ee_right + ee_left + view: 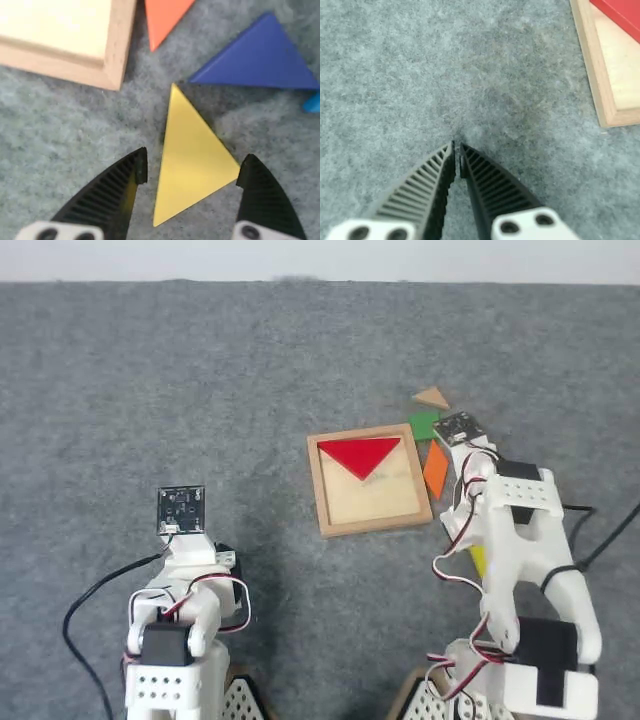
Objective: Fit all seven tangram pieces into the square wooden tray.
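One yellow triangle [189, 160] between tips of released right pincer [195, 162]; left pincer [457, 146] clenched

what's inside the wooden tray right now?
One red triangle lies flat in the wooden tray, its long edge along the far wall. The rest of the floor is bare wood. The floor beneath the triangle is covered, so it cannot be checked.

My left arm [182, 590] sits folded back near its base, my left gripper [456, 146] aimed downward with jaws pressed together at the tips, while my right arm [515, 530] stretches forward, my right gripper [195, 167] held low, jaws spread wide.
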`<state>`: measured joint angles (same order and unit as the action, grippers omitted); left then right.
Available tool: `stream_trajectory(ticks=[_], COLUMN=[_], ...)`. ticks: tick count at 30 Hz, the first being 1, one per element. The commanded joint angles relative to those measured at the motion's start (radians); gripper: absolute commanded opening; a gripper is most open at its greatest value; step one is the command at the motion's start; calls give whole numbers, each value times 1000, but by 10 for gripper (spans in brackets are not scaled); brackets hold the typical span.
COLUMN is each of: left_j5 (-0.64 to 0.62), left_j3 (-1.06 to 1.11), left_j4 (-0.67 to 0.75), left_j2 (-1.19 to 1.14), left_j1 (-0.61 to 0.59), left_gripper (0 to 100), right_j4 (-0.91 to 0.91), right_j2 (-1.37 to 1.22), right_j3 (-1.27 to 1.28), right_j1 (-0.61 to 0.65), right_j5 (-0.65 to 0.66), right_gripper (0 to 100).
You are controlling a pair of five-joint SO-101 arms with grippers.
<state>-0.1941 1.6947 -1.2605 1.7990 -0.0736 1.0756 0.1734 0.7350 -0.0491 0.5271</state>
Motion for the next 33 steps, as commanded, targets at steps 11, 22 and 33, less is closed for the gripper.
stream_trajectory(ticks=[11, 22, 33], left_j5=[11, 11, 11], left_j3=[-12, -12, -12], left_j4=[-2, -2, -2], left_j2=[20, 20, 20], left_j1=[-6, -6, -6], left_gripper=[14, 14, 14], right_j4=[-130, -153, -91], right_j2=[47, -108, -199], right_j3=[66, 21, -69], right_j1=[-97, -128, -179], right_j5=[127, 138, 51], right_gripper=[299, 299, 295])
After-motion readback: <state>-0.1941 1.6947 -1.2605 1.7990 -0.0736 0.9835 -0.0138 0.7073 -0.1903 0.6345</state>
